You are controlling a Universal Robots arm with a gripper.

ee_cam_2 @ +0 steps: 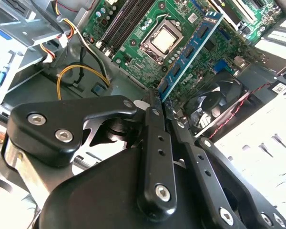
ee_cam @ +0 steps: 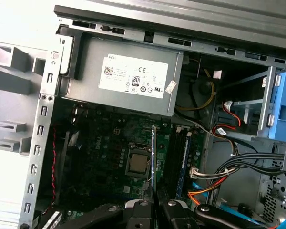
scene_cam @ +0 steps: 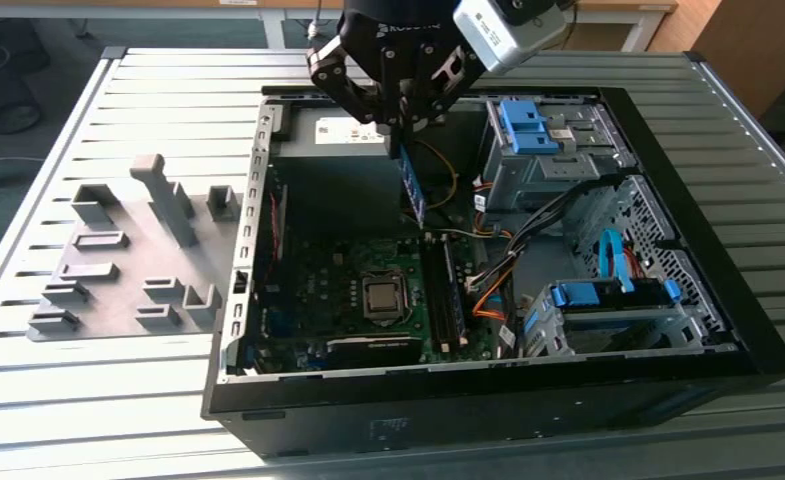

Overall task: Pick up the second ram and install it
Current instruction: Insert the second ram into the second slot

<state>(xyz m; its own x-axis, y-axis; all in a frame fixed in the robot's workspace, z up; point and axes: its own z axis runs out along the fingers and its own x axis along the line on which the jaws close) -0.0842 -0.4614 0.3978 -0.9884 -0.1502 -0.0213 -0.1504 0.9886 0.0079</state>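
Transport is the step in hand: the pincer (scene_cam: 399, 128) is clamped on the second ram (scene_cam: 415, 190), which hangs on edge from its fingertips above the open computer case (scene_cam: 659, 360), over the motherboard (scene_cam: 352, 290). In the second wrist view the blue strip (ee_cam_2: 190, 47) runs out from between the closed fingers (ee_cam_2: 155, 112), with dark chips along it, past the processor socket (ee_cam_2: 163, 39). In the first wrist view it shows edge-on as a thin blue line (ee_cam: 153, 157) just beside the memory slots (ee_cam: 178, 155), one of which already carries a stick.

As a judgement, the next move calls for bringing the strip's lower edge parallel over a free slot and square to it, then pressing straight down; the loose cables (scene_cam: 499, 270) beside the slots could catch.

Whether the slot latches stand open is too small to tell, and the strip's lower edge is hard to place against the board. A grey fixture plate (scene_cam: 125, 270) lies on the counter (scene_cam: 45, 400) beside the case.
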